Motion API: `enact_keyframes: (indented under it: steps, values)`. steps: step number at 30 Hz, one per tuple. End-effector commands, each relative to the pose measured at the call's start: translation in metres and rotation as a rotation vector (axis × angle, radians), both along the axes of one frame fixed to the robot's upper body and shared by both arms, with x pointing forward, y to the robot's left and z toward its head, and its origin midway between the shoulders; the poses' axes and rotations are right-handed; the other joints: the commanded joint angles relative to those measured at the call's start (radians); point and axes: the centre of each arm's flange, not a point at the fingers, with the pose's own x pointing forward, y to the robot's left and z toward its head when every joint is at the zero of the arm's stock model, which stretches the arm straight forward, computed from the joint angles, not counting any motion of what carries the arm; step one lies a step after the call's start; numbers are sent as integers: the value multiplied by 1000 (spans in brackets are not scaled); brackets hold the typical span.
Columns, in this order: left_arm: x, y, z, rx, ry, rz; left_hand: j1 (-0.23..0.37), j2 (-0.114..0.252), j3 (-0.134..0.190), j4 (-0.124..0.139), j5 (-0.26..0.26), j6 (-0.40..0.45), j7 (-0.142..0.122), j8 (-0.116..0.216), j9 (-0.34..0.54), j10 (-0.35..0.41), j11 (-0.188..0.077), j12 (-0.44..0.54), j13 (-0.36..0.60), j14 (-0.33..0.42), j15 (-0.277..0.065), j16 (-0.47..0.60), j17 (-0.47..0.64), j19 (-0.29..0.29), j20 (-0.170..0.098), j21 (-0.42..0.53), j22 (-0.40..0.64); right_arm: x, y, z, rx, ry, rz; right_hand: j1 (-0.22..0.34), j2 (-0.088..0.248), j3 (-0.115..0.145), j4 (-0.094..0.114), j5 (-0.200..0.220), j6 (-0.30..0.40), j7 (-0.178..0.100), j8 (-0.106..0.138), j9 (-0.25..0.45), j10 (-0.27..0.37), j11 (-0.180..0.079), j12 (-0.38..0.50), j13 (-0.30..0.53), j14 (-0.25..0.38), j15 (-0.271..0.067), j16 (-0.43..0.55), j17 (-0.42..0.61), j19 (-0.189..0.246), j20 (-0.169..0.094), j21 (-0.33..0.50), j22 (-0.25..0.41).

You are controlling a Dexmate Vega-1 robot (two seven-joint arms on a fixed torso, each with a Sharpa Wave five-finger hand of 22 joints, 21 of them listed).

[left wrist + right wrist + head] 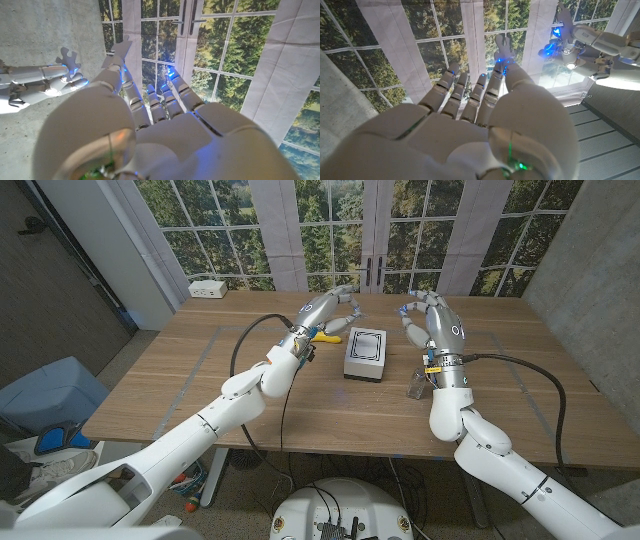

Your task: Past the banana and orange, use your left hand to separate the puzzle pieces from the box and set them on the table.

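Observation:
A white box (366, 352) with a dark-outlined top sits mid-table. The banana (328, 336) lies just left of it, partly under my left hand (328, 310), which hovers above the table. In the left wrist view my left hand (165, 130) pinches a white puzzle piece (121, 49) at its fingertips. My right hand (432, 320) is raised to the right of the box. It (35, 82) holds another white puzzle piece (67, 57). The right wrist view shows the right hand (485, 125) with its piece (502, 46), facing my left hand (605, 42) and its piece (563, 15).
A small clear object (415, 388) stands on the table by my right wrist. A white power strip (208, 288) lies at the far left corner. A blue bin (50, 395) sits on the floor to the left. Windows run behind the table.

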Motion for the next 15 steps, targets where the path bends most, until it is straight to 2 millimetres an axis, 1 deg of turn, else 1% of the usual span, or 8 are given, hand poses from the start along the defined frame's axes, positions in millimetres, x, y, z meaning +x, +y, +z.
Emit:
enact_keyframes:
  steps: [1,5,11,15]
  values:
    - [2,9,-5,-6,-14,104,5,-5,-6,-3,6,53,-24,6,-1,6,-12,7,-1,4,-73,7,3,-1,-6,5,2,8,0,1,-18,76,-57,3,14,-6,1,3,0,-11,6,4,-2,-1,0,3,-6,-146,6,4,2,0,7,2]
    - [4,11,-8,3,-13,149,6,-5,-7,-3,7,55,-23,5,-7,22,-31,12,-1,10,-79,9,3,-2,-6,7,2,12,-1,0,-24,110,-84,2,15,-10,3,2,-7,-16,5,4,-5,-2,-2,5,-11,-143,6,7,1,-1,8,2]
    - [5,13,-12,14,-9,188,7,-8,-9,-4,8,60,-22,6,-11,29,-33,14,-1,14,-81,10,2,-1,-5,8,2,18,-2,0,-33,159,-97,2,17,-15,3,2,-7,-13,6,5,-9,2,-4,6,-15,-139,8,10,1,-1,8,2]
    - [5,15,-14,17,-6,204,10,-12,-9,-8,9,72,-21,8,-16,45,-42,19,-2,19,-83,10,0,0,-5,9,2,22,-3,-1,-37,187,-113,4,18,-18,2,3,-8,-11,6,5,-7,2,-4,7,-17,-139,9,12,1,-1,9,3]
